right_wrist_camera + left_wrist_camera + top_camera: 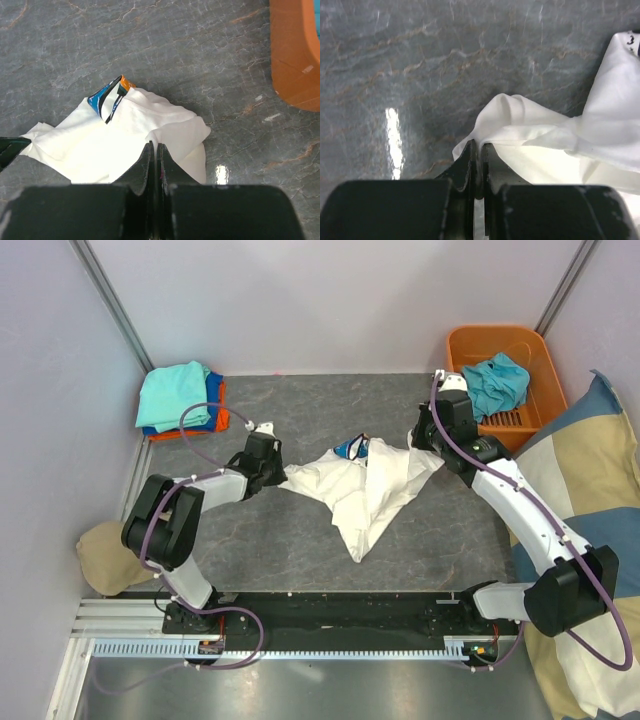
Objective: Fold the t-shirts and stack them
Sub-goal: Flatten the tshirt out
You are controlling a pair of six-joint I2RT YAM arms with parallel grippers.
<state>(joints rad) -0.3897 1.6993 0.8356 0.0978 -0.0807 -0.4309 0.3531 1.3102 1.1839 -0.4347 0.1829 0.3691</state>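
At the far-left edge a tan cap (105, 555) sits beside the left arm's base. In the back-left corner lies a stack (180, 400) of three folded tees, teal over blue over orange. The left end effector (268, 462) is pinched shut on the left corner of the one white t-shirt (365, 490). The right end effector (425, 435) is clamped on its right corner, so the cloth stretches between them mid-bench (300, 570), with bare grey surface in front and behind. One teal tee (497, 382) lies in the orange basket (530, 345) at the back right, and a checked cushion (590, 490) crowds the right edge. The left wrist view shows plain white cloth at the tips; the right wrist view also catches the blue-orange print (112, 95).
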